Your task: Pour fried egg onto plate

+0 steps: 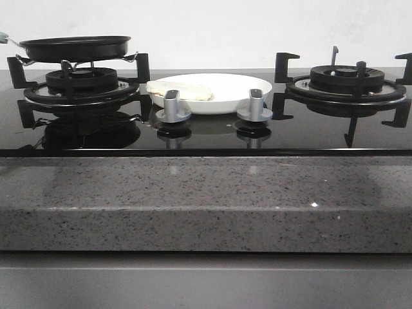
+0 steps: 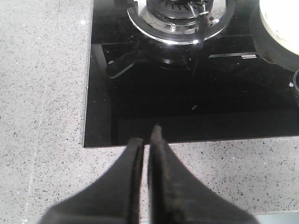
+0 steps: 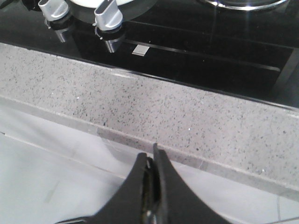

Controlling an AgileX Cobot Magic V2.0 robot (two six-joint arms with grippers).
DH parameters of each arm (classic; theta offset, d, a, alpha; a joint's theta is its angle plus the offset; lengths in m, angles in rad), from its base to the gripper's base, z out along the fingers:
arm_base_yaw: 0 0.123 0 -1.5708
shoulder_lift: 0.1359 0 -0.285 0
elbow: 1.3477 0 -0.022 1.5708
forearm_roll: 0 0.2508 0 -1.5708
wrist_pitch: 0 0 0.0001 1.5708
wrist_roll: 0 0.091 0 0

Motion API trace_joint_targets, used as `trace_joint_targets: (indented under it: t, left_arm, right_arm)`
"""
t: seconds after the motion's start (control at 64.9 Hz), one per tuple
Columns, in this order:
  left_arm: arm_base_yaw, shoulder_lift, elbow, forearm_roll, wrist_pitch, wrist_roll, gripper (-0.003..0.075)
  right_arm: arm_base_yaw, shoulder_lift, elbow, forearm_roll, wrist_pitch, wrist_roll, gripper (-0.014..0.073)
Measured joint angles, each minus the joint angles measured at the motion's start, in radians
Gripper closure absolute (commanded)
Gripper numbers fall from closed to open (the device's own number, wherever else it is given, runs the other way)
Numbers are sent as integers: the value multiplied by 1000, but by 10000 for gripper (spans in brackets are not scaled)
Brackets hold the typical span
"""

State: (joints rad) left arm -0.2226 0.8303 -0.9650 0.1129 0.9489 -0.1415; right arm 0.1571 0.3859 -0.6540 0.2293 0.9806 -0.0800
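The fried egg [image 1: 180, 90], a pale cream slab, lies on the left side of the white plate [image 1: 222, 87], which sits on the black glass hob between the two burners. The black frying pan [image 1: 76, 46] rests on the left burner grate and looks empty from this low angle. Neither gripper shows in the front view. My left gripper [image 2: 146, 135] is shut and empty, over the hob's front left corner, with the plate's rim [image 2: 280, 18] at the frame edge. My right gripper [image 3: 149, 151] is shut and empty, in front of the stone counter's edge.
Two silver knobs [image 1: 172, 106] [image 1: 254, 104] stand just in front of the plate. The right burner [image 1: 347, 80] carries nothing. A speckled grey stone counter [image 1: 206, 199] runs along the hob's front. The pan's handle [image 1: 4, 37] points off to the left.
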Motion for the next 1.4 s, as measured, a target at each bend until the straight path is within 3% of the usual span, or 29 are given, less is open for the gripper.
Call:
trace_joint_targets:
  t: [0.724, 0.955, 1.232, 1.401]
  left_arm:
    - [30, -61, 36, -12, -27, 0, 739]
    - [147, -308, 279, -70, -323, 0, 739]
    - [158, -612, 680, -143, -668, 0, 739]
    - [158, -743, 844, -154, -801, -2, 739]
  right_arm:
    - [0, 0, 0, 0, 13, 0, 661]
    - [0, 0, 0, 0, 15, 0, 661]
    - [0, 0, 0, -2, 15, 0, 661]
    - [0, 0, 0, -2, 15, 0, 661]
